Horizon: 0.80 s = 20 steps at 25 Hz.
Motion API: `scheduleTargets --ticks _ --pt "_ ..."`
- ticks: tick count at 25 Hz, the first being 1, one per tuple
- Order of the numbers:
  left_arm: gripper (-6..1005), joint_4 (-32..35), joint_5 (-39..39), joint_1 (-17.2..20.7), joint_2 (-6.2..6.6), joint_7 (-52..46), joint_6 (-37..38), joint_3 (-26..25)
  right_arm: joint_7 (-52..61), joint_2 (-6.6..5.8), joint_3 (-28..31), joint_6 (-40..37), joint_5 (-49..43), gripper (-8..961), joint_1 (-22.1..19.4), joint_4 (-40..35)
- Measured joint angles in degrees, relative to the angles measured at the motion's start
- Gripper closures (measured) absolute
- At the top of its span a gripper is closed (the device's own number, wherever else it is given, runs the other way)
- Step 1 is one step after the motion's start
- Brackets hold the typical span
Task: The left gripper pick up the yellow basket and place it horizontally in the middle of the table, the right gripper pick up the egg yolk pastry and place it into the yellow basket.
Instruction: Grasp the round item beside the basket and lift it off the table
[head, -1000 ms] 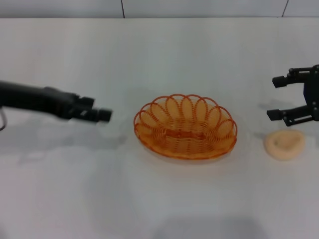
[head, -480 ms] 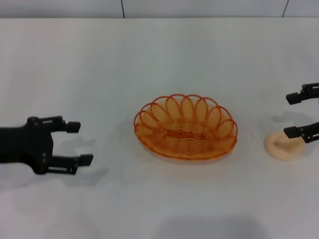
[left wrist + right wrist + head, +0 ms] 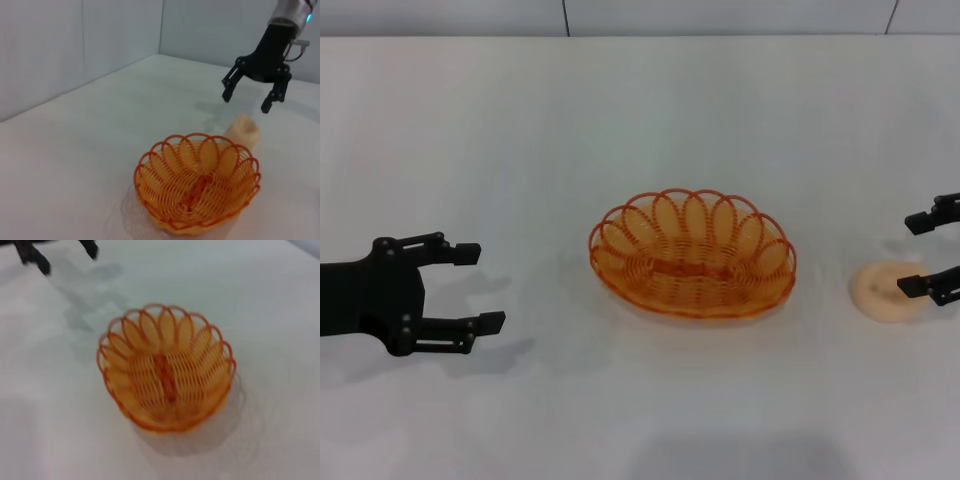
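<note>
The yellow basket stands empty, long side across, in the middle of the white table. My left gripper is open and empty, well to the left of the basket. The egg yolk pastry lies on the table to the right of the basket. My right gripper is open and hovers over the pastry, apart from it. The left wrist view shows the basket, the pastry behind it and the right gripper above the pastry. The right wrist view shows the basket and the left gripper.
A grey wall runs along the table's far edge. Bare table lies between the left gripper and the basket, and a narrow strip between the basket and the pastry.
My left gripper has drawn back to the left, away from the basket, and now shows open. My right gripper has shifted right and lower over the pastry. The basket and pastry have not moved.
</note>
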Motion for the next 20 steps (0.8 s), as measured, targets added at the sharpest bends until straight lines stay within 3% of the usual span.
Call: scheduleTargets --ticks 13,20 --pt "128 -0.1 0.7 -1.7 0.36 -1.4 -0.2 -0.1 1.6 1.79 -0.7 6.3 -6.7 113 2.1 4.0" --pt "129 0.0 0.8 -2.0 0.49 -2.2 0.1 -0.1 1.2 1.97 -0.3 6.1 -6.5 319 1.7 3.4"
